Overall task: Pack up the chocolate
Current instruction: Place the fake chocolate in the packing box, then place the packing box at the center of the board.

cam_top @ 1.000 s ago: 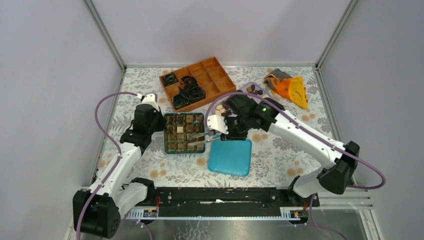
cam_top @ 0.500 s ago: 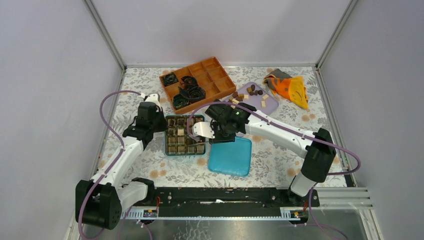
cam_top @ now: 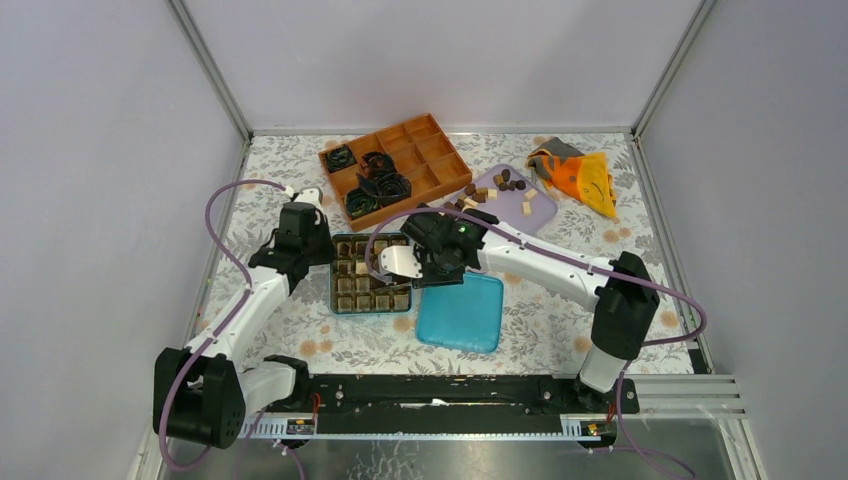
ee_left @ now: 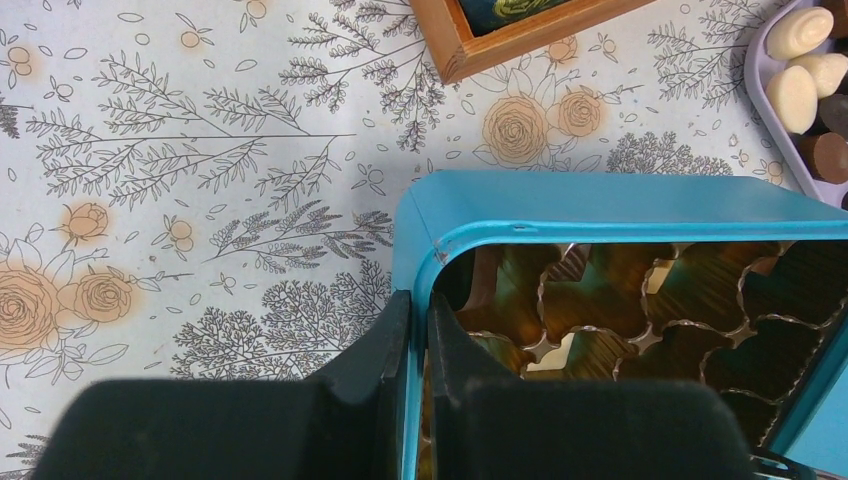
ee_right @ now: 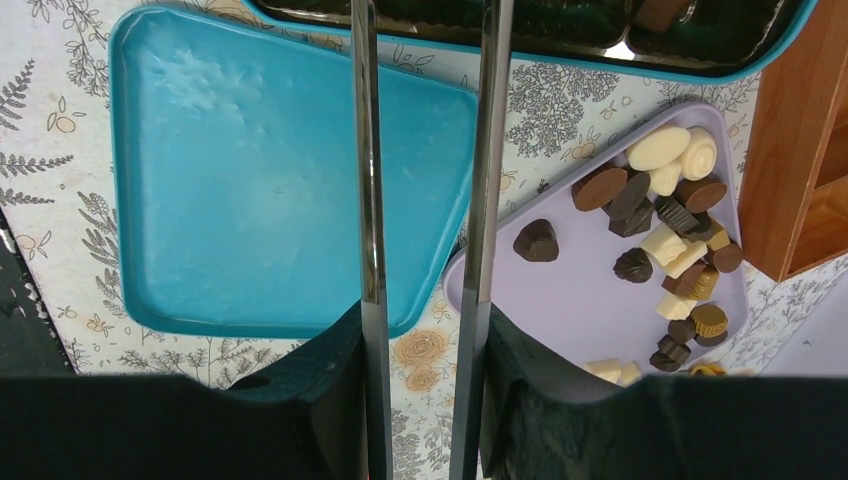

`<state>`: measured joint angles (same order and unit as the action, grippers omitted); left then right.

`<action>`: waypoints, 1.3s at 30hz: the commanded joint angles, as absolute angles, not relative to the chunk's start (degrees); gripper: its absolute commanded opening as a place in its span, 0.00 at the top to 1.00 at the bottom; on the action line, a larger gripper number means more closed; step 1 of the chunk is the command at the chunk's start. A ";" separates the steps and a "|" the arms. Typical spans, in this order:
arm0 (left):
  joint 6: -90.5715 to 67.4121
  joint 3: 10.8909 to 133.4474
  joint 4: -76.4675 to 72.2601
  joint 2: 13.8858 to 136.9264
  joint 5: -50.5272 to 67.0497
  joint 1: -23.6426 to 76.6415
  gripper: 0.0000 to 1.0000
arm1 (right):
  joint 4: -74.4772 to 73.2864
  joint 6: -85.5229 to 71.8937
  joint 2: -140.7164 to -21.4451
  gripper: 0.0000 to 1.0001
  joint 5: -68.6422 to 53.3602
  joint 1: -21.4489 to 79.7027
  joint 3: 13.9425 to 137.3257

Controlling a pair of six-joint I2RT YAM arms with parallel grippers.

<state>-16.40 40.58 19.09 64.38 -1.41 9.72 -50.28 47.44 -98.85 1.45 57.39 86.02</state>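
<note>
Now the left gripper (ee_left: 420,312) is pinching a corner wall of the teal tin (ee_left: 600,205), bracing it. The right gripper (ee_right: 420,345) is squeezing steel tweezers (ee_right: 368,150) that are reaching over the tin's cells (their tips are out of frame, so any load cannot be told). Loose chocolates (ee_right: 665,245) are waiting on the lilac tray (ee_right: 590,300), with others sitting in the tin. The smart play is probably lowering straight into an empty cell and relaxing the squeeze gently.
</note>
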 commanded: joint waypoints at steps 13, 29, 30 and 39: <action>-17.93 43.60 17.20 65.06 -0.26 9.92 1.00 | -51.03 45.42 -98.04 0.47 0.47 57.92 90.92; -19.12 45.63 20.79 71.57 -0.49 9.93 1.00 | -53.09 41.26 -87.48 0.52 -24.53 37.82 89.85; -19.08 45.74 20.97 71.95 -0.40 9.93 0.99 | -52.14 40.59 -86.14 0.52 -25.98 35.39 88.34; -18.90 46.56 21.84 73.83 -0.26 9.93 0.81 | -40.31 34.65 -77.24 0.52 -28.62 18.91 72.45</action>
